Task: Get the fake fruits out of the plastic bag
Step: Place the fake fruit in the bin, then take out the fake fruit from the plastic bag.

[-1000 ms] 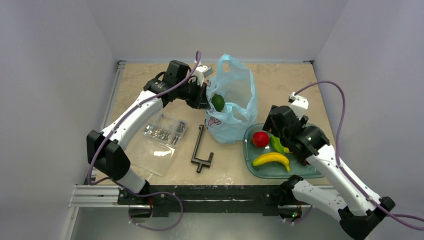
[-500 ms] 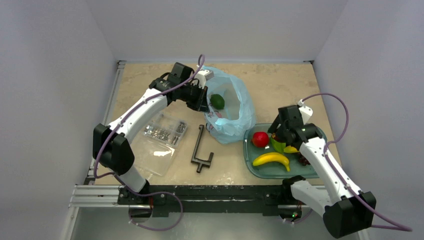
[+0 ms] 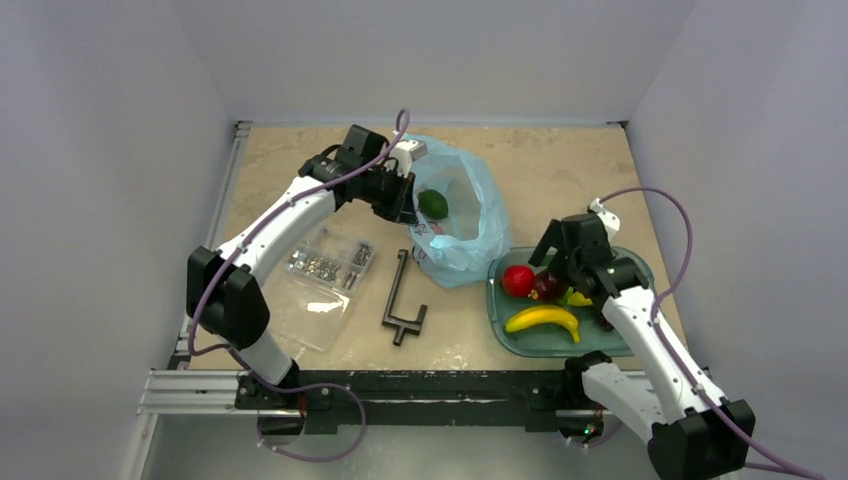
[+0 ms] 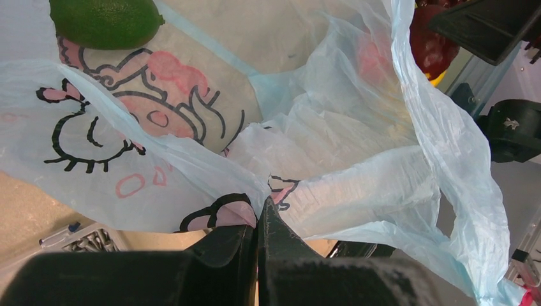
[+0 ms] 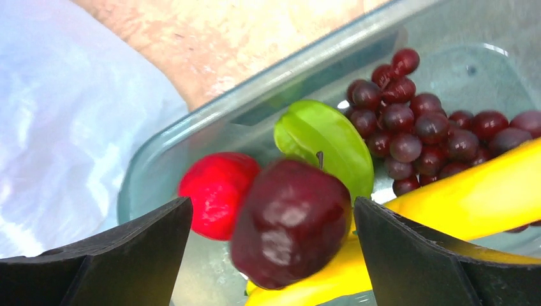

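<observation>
My left pincer clenches the rim of the plastic bag; my right pincer gapes wide above the tray, not touching the maroon fruit within it.

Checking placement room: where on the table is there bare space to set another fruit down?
Bare tabletop lies beyond the tray, right of the plastic bag, and along the near edge between the black metal tool and the tray. The tray itself is crowded with fake fruits.

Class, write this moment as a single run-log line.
left hand: shut on plastic bag edge | right hand: open, maroon fruit ungripped over tray | green fruit: inside bag
</observation>
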You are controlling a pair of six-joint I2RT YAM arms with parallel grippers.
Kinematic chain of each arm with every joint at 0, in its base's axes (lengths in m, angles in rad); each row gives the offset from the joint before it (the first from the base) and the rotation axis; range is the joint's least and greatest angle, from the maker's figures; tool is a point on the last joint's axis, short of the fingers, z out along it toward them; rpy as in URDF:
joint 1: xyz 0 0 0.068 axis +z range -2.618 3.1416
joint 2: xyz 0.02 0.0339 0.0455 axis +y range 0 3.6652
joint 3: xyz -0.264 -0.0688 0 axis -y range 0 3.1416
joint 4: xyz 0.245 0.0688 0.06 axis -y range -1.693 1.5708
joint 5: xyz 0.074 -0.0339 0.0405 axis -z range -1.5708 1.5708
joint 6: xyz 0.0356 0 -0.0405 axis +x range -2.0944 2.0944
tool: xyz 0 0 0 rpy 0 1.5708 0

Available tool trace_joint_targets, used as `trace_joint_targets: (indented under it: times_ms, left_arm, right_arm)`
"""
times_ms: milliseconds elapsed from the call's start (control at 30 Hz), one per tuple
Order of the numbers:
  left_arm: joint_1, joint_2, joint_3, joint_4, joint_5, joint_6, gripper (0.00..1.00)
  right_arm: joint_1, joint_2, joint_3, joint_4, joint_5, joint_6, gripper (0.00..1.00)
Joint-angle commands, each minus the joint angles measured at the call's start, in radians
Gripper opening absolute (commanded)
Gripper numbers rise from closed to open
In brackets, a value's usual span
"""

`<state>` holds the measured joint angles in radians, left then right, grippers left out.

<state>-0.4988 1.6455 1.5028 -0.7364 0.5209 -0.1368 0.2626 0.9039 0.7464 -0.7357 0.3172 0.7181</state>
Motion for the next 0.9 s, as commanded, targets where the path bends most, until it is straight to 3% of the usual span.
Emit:
trace_joint_targets:
  times_ms: [0,233,467,633,867]
  left_arm:
    - [0.005,0.013,0.047,-0.004,-0.01,-0.012,0.0]
    - [0.005,0.036,0.058,-0.019,-0.049,-0.024,0.0]
    - [0.005,0.05,0.055,-0.025,-0.088,-0.028,0.0]
    - [0.007,0.076,0.072,-0.051,-0.12,-0.028,0.0]
    - [0.011,0.139,0.101,-0.106,-0.211,-0.043,0.0]
  right_arm:
    - [0.004,0.008,0.118,0.045,-0.059,-0.146,0.99]
    - [0.088,0.02,0.26,0.219,-0.286,-0.272,0.97]
    - [0.337,0.196,0.387,0.421,-0.348,-0.241,0.82]
    - [0.389,0.309,0.37,0.587,-0.405,-0.2,0.49]
    - [0.425,0.504,0.264,0.779,-0.322,-0.205,0.38]
